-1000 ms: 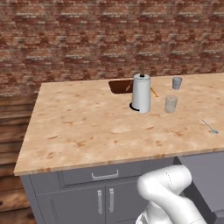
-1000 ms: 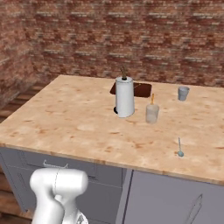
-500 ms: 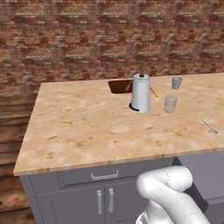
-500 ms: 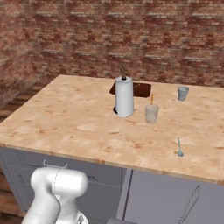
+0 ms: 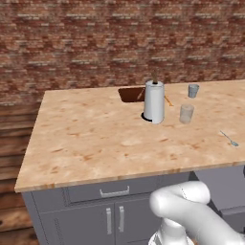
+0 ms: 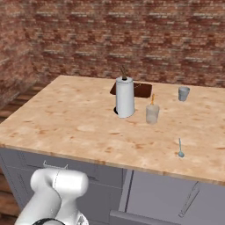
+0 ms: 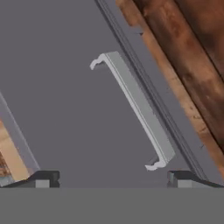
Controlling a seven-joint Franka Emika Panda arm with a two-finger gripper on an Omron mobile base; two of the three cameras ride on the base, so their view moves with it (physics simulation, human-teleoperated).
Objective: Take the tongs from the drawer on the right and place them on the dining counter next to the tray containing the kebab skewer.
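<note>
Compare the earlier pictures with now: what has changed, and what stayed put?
The arm shifted slightly, and the drawer appears to have slid partway back in, low in the right base view. Nothing on the dining counter moved: tray, paper-towel roll, cups, spoon.

Even, soft rendered light, faint shadows, textures perhaps slightly blurred.

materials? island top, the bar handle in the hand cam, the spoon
Long peach-tan island top: looks like polished stone, speckled and mottled, thick edge. Pale silver bar handle on the flat grey panel: likely brushed metal, matte sheen. Thin silver spoon: probably metal, too small to confirm.
</note>
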